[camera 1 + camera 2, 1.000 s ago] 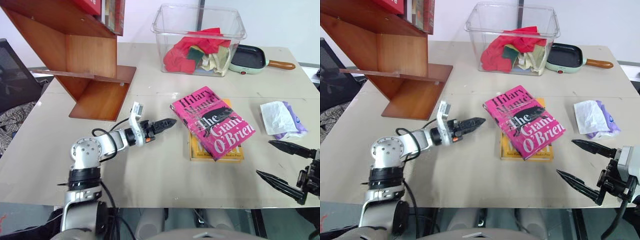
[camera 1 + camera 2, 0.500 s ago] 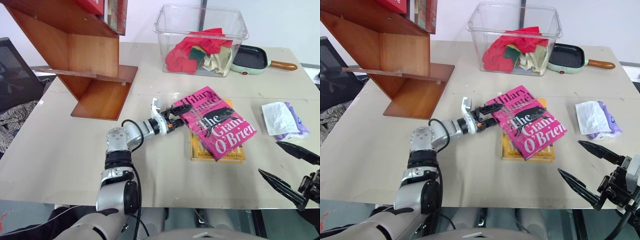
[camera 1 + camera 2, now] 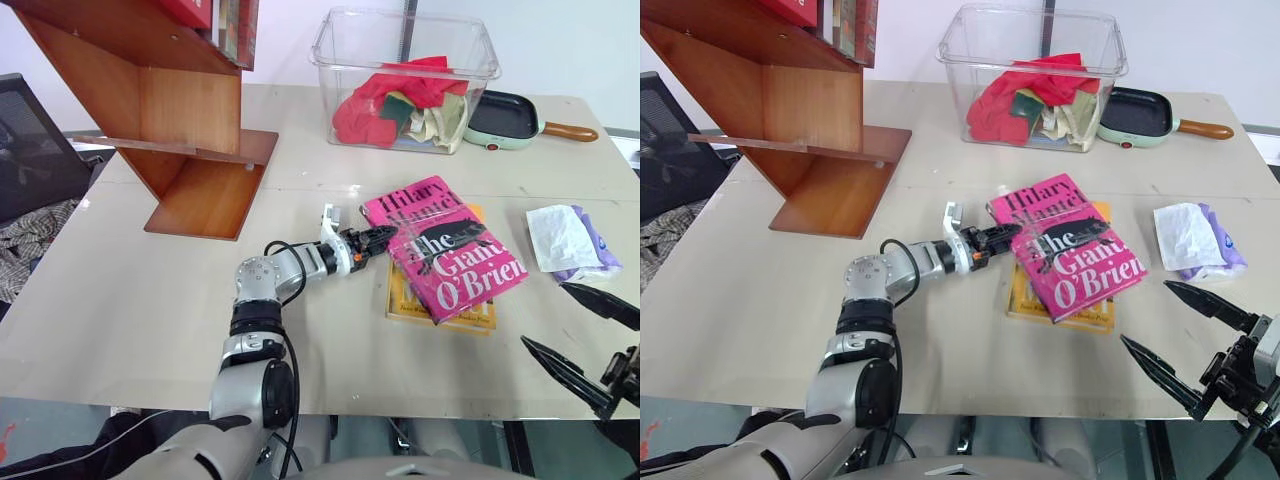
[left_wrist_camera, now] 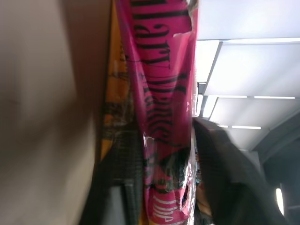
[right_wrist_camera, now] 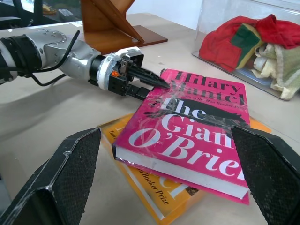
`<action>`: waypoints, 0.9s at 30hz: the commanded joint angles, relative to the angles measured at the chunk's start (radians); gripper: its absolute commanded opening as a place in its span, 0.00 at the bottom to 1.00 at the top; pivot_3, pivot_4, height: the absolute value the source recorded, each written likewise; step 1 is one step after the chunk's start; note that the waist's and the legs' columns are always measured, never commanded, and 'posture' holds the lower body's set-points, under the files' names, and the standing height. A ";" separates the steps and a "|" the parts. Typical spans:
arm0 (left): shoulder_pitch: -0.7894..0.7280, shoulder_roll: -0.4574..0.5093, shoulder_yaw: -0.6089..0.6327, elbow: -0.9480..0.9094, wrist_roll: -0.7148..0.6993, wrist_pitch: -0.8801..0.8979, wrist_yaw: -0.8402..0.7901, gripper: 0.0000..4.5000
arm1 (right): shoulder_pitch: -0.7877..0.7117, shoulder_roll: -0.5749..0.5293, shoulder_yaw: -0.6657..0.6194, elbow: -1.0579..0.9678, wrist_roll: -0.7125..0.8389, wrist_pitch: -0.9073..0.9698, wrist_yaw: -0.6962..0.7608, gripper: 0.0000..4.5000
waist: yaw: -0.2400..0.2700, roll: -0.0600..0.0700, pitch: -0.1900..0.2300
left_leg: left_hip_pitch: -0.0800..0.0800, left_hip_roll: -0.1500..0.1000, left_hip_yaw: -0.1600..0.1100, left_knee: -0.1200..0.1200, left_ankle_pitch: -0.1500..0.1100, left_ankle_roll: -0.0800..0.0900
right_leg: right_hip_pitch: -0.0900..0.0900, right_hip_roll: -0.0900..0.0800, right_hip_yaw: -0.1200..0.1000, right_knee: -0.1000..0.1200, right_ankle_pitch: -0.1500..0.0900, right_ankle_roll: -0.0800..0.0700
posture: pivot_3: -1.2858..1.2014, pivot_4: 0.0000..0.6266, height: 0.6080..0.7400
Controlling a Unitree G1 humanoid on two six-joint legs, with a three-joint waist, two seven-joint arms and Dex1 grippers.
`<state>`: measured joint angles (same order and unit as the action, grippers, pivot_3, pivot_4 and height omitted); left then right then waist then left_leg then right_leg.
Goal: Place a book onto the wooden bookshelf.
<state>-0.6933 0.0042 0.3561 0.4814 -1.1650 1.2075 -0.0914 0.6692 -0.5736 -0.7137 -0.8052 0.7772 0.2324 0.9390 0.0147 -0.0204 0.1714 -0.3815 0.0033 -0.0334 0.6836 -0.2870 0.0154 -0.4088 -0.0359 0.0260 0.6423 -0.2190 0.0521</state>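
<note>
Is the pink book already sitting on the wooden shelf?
No, the pink book lies flat on a yellow book on the table, well apart from the wooden bookshelf.

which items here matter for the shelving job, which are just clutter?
Job:
- thick pink book, gripped at its edge by left hand
- reddish-brown wooden bookshelf

Clutter:
- yellow book underneath
- clear plastic bin of cloths
- green frying pan
- white tissue packet

Beige table [image 3: 120, 300] stands before a white wall [image 3: 560, 40]; a black mesh chair [image 3: 25, 140] sits beside its left edge.
</note>
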 commanded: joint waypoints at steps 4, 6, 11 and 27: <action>0.024 0.046 0.023 -0.129 -0.005 0.005 -0.059 0.01 | -0.023 -0.024 0.013 -0.019 0.008 0.001 -0.031 1.00 | -0.003 0.000 0.000 | 0.000 0.000 0.000 0.000 0.000 0.000 | 0.000 0.000 0.000 0.000 -0.002 -0.003 | 0.52 0.24 1.00; 0.031 0.079 0.038 -0.202 -0.026 0.013 -0.072 0.00 | -0.041 -0.029 0.026 -0.014 0.007 0.002 -0.038 1.00 | -0.007 0.000 0.000 | 0.000 0.001 -0.001 0.000 0.000 0.000 | 0.000 0.001 0.001 0.000 -0.002 -0.003 | 0.52 0.24 1.00; 0.025 0.166 0.059 -0.373 -0.064 0.017 -0.085 0.00 | -0.106 -0.039 0.081 0.013 -0.004 0.000 -0.054 1.00 | -0.005 0.000 0.000 | 0.000 0.002 -0.002 0.000 0.000 0.000 | -0.001 0.001 0.001 0.001 -0.002 -0.003 | 0.52 0.24 1.00; -0.103 0.850 -0.397 -0.827 0.834 -0.897 -0.701 0.00 | -0.468 -0.087 0.273 0.229 -0.011 -0.008 -0.029 1.00 | -0.002 0.000 0.002 | 0.000 0.002 0.003 -0.003 0.000 -0.001 | -0.002 0.001 0.001 -0.001 -0.002 -0.004 | 0.52 0.24 1.00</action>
<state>-0.7528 0.8182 -0.0378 -0.3119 -0.4336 0.4546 -0.7455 0.2219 -0.6481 -0.4380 -0.5815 0.7665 0.2388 0.8975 0.0128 -0.0207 0.1731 -0.3821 0.0049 -0.0302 0.6811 -0.2865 0.0144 -0.4107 -0.0350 0.0273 0.6413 -0.2211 0.0482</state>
